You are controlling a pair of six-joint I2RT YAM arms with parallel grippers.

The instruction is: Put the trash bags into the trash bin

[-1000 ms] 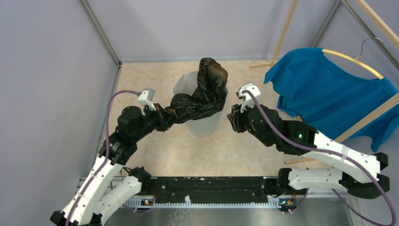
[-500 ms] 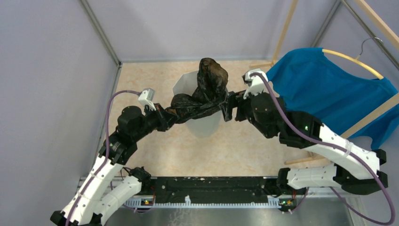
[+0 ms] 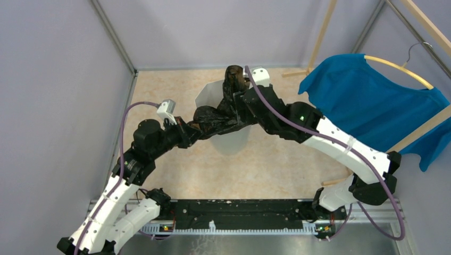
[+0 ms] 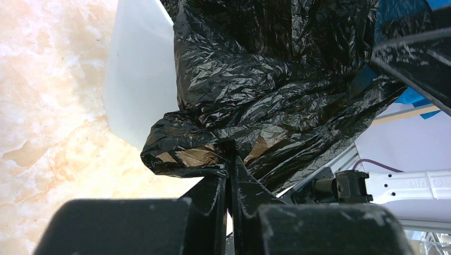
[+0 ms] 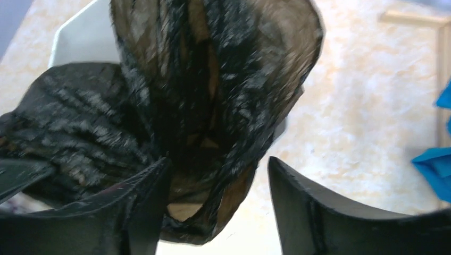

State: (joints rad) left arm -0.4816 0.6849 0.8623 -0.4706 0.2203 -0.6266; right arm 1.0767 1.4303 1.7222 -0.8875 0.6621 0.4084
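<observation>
The black trash bag (image 3: 226,109) is draped over the rim of the translucent white trash bin (image 3: 205,98), with a puffed lobe rising at the back. My left gripper (image 3: 194,127) is shut on the bag's near-left edge, seen pinched in the left wrist view (image 4: 230,154). My right gripper (image 3: 240,95) is open over the bin, its fingers on either side of the bag's raised lobe (image 5: 213,79). The bin's white wall shows in the left wrist view (image 4: 138,79) and in the right wrist view (image 5: 85,37).
A blue T-shirt (image 3: 372,106) hangs on a hanger from a wooden rack at the right. Grey walls close in the marble-patterned floor (image 3: 266,164). A metal rail with the arm bases runs along the near edge.
My right arm has swung left and forward from beside the bin to over it, its open jaws now around the bag's raised lobe. My left gripper has held still.
</observation>
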